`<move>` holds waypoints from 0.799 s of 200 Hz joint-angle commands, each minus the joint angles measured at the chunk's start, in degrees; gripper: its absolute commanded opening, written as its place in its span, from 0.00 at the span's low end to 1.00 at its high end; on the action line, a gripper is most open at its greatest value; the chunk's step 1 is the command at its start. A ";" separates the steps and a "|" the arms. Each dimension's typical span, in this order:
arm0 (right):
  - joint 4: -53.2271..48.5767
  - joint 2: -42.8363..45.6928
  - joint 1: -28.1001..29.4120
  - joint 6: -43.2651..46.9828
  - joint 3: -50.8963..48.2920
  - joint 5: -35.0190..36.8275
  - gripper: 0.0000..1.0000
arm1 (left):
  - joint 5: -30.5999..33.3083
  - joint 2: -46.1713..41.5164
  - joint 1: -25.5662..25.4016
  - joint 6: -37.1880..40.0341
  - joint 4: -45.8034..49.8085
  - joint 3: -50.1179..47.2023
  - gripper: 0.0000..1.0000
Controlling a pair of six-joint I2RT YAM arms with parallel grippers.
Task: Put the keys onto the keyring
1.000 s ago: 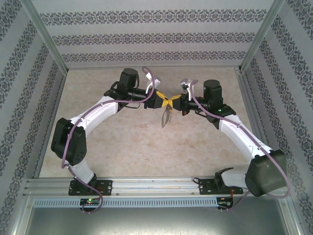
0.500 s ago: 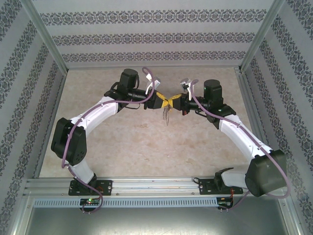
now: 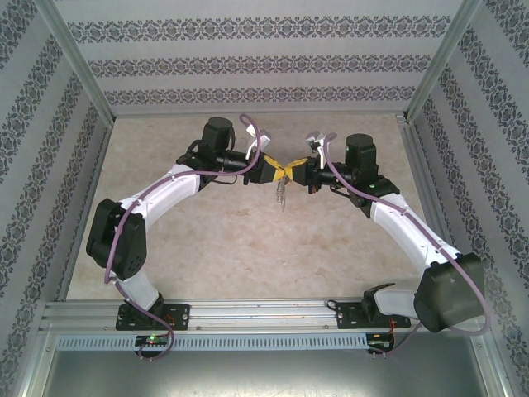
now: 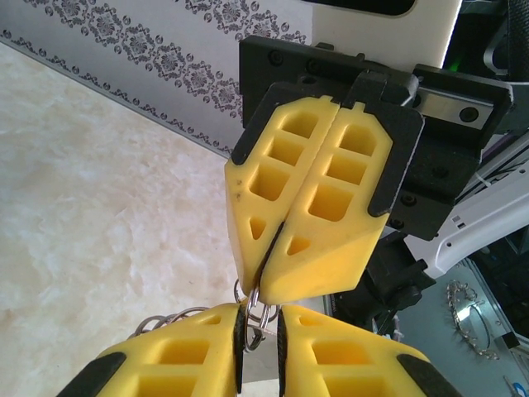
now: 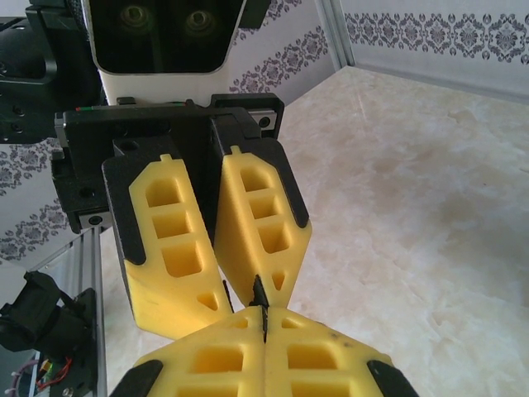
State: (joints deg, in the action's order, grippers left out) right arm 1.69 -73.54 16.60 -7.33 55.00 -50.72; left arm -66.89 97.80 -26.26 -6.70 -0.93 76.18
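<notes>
Top view: both arms are raised over the pale marbled desk [image 3: 231, 256] and meet nose to nose at mid-desk. The left gripper [image 3: 275, 170] and right gripper [image 3: 295, 173] have their yellow tips touching or nearly so. The small grey metal keyring with its silvery chain [image 3: 281, 195] hangs below the meeting point, clear of the desk. Jaw state is too small to read here.

Left wrist view: the left jaws are narrow, with a slim gap between dark inner pads. Silvery rings of the keyring [image 4: 250, 319] are caught in that gap, and more loops trail off to one side. The right jaws opposite are pressed flush together. Their tip sits right on the rings.

Right wrist view: no rings are visible. A thin dark sliver [image 5: 259, 294] stands up from the seam of the closed right jaws and reaches between the left fingertips. What it is cannot be told.
</notes>
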 commanded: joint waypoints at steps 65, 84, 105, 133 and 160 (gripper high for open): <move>3.23 0.14 -0.45 -0.28 -0.15 -1.56 0.00 | -0.90 0.77 -2.11 -3.41 -7.86 -0.98 0.08; 2.68 0.94 -0.77 -0.15 -0.20 -0.62 0.01 | 1.68 0.47 -2.16 -4.97 -11.82 -2.66 0.00; 3.59 3.12 -2.19 -1.57 -1.07 1.60 0.30 | 4.12 -0.50 -2.17 -6.69 -17.16 -5.32 0.00; 5.23 6.93 -4.34 -4.59 -3.63 6.53 0.41 | 5.09 -1.24 -2.14 -7.44 -19.36 -6.39 0.00; 7.71 10.64 -4.67 -6.83 -8.29 12.54 0.44 | 5.83 -1.77 -2.14 -8.81 -22.21 -7.35 0.00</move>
State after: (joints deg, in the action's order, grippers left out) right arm 5.48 -66.04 12.29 -11.27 50.48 -44.27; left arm -61.71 97.78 -27.81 -13.28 -15.57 69.47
